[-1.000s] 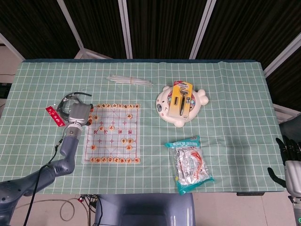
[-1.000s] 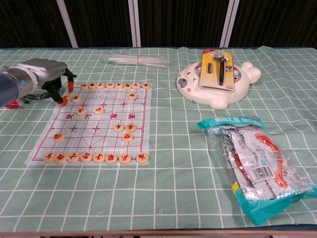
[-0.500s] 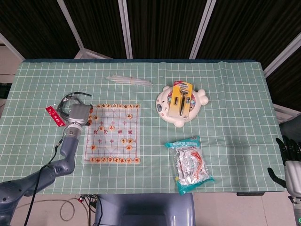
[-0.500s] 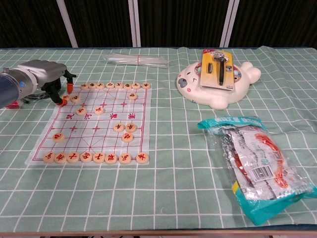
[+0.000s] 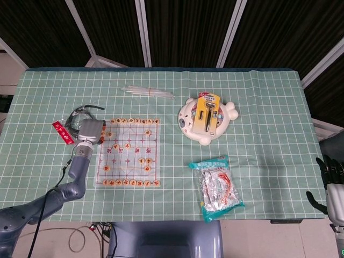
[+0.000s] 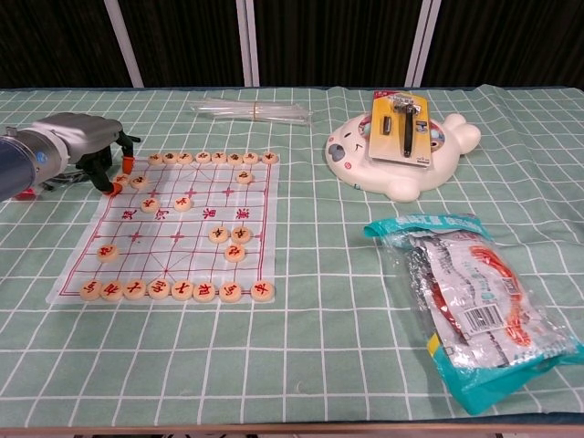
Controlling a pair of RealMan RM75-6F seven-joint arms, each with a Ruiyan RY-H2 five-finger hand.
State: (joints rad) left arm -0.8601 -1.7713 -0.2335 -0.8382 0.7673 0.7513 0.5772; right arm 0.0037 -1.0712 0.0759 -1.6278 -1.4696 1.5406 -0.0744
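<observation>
My left hand (image 6: 78,137) has barely shifted left; fingers (image 6: 117,185) curled by the chess piece (image 6: 139,182) at the xiangqi board (image 6: 173,224) far-left corner; grip unclear.

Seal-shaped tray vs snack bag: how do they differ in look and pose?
The seal-shaped tray is white and rigid, and carries a yellow razor pack; the snack bag is soft, crinkled, clear with teal edges, and carries nothing. The tray sits farther back, the bag near the front edge. Both lie on the checked cloth, apart from both hands.
</observation>
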